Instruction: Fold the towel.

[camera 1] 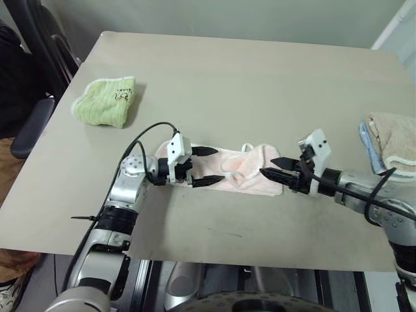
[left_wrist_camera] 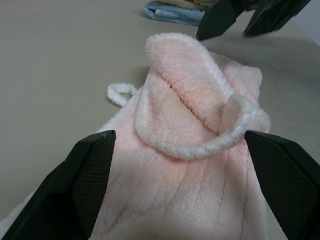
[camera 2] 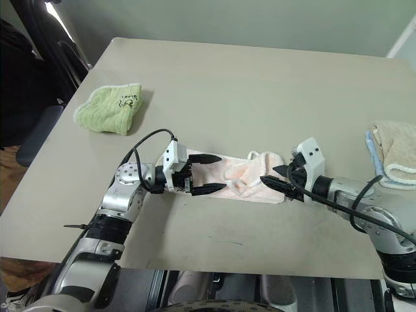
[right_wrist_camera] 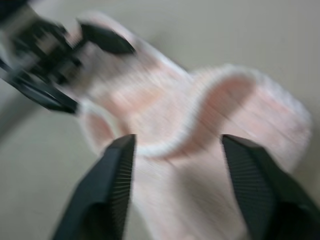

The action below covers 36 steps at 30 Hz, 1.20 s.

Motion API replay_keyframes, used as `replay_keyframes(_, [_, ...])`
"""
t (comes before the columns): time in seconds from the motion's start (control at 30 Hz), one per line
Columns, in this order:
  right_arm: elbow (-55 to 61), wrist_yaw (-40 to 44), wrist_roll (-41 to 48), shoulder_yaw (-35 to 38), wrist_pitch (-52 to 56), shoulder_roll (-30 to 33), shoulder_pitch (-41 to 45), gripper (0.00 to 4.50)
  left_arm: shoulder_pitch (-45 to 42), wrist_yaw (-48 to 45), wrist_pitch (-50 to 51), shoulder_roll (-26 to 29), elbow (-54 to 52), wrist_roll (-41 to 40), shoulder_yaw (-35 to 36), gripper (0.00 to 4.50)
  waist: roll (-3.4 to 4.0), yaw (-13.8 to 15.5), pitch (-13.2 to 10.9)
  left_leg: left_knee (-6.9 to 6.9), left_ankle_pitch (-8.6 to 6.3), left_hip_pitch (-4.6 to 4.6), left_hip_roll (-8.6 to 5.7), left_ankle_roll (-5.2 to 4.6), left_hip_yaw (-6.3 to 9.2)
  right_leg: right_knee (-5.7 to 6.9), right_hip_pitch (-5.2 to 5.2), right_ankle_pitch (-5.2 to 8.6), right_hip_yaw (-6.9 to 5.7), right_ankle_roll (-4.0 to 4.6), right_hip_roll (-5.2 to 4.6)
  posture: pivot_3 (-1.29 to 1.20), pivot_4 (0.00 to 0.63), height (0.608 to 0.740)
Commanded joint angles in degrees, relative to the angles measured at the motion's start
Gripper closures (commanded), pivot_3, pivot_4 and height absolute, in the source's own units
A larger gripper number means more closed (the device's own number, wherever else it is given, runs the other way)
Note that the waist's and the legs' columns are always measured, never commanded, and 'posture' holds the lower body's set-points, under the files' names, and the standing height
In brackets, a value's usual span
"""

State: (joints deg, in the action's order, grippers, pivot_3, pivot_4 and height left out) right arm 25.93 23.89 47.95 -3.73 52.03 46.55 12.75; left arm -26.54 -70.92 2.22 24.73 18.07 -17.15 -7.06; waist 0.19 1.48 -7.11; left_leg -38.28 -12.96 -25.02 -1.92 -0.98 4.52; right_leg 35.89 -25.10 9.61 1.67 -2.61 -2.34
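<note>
Broadly, the grey table [camera 1: 214, 78] carries the pink towel [camera 1: 244, 172], bunched and partly folded near its front edge between both arms. Beside the towel's left end the left gripper [camera 1: 207, 166] hangs wide open, holding nothing. At the right end the right gripper [camera 1: 278, 168] stands parted, its fingers [right_wrist_camera: 112, 187] empty above the cloth. A green towel [camera 1: 104, 101] lies far left; a small white loop [left_wrist_camera: 120, 93] pokes out.

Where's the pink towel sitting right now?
In the head views the towel lies bunched on the table near its front edge, between the left pincer and the right pincer; the green towel sits far left.
</note>
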Motion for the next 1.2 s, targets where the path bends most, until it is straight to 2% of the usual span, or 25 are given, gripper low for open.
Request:
replay_keyframes(0.03, [-1.10, 2.94, -7.67, -3.20, -4.56, -0.20, 1.92, 3.10, -0.87, -0.05, -1.61, -0.09, 0.09, -0.12, 0.71, 0.00, 0.00, -0.03, 0.00, 0.00, -0.01, 0.00, 0.00, -0.04, 0.00, 0.00, 0.00, 0.00, 0.00, 0.00, 0.00, 0.00, 0.150, 0.733])
replay_keyframes(0.17, [-4.49, 2.69, -14.81, -6.14, -6.73, -2.61, 4.06, 4.46, -0.48, 0.16, -1.69, 0.10, -0.41, -0.26, 0.90, 0.00, 0.00, -0.17, 0.00, 0.00, 0.00, 0.02, 0.01, -0.27, 0.00, 0.01, 0.00, -0.05, -0.01, -0.01, 0.00, 0.00, 0.150, 0.733])
replay_keyframes(0.4, [-3.17, 5.88, -18.42, -6.61, -7.66, -5.14, 5.53, 4.46, 0.42, 0.88, -0.48, 0.82, -2.64, -0.68, 1.24, 0.00, 0.00, -0.09, 0.00, 0.00, 0.03, 0.00, 0.00, -0.26, -0.01, 0.00, 0.00, -0.06, -0.01, 0.00, 0.00, 0.00, 0.150, 0.733])
replay_keyframes(0.73, [2.38, 9.29, -15.45, -7.23, -1.69, -9.23, 9.24, 4.46, -0.45, 1.61, 0.09, 1.30, -2.50, -0.78, 1.53, 0.00, 0.00, -0.14, 0.00, 0.00, 0.17, 0.01, 0.00, -0.03, 0.00, 0.00, 0.00, -0.02, -0.02, 0.12, 0.00, 0.00, 0.150, 0.733])
replay_keyframes(1.0, [-6.64, 7.44, -20.71, -9.98, -2.39, -17.88, 15.63, 4.46, -0.91, 2.38, 0.78, 0.68, -2.81, -1.11, 1.72, 0.00, 0.00, -0.39, 0.00, 0.00, 0.18, 0.04, 0.01, -0.05, 0.00, 0.01, -0.03, -0.06, -0.03, 0.21, 0.01, 0.00, 0.150, 0.733])
replay_keyframes(1.1, [-11.51, 6.04, -24.41, -11.26, -1.90, -19.20, 17.71, 4.46, -1.78, 3.43, 2.81, 0.11, -3.52, -3.02, 3.06, 0.00, 0.00, -0.27, 0.00, 0.00, 0.18, 0.03, 0.01, -0.04, 0.01, 0.02, -0.04, -0.07, -0.04, 0.22, 0.00, 0.00, 0.150, 0.733])
replay_keyframes(1.2, [-12.48, 6.33, -23.85, -10.02, 0.31, -20.20, 18.29, 4.46, -3.07, 2.87, 5.39, 0.90, -3.53, -5.21, 4.70, 0.00, 0.01, -0.13, 0.00, 0.00, 0.18, 0.00, 0.01, -0.02, 0.02, 0.02, -0.06, -0.10, -0.06, 0.24, -0.01, 0.00, 0.150, 0.733])
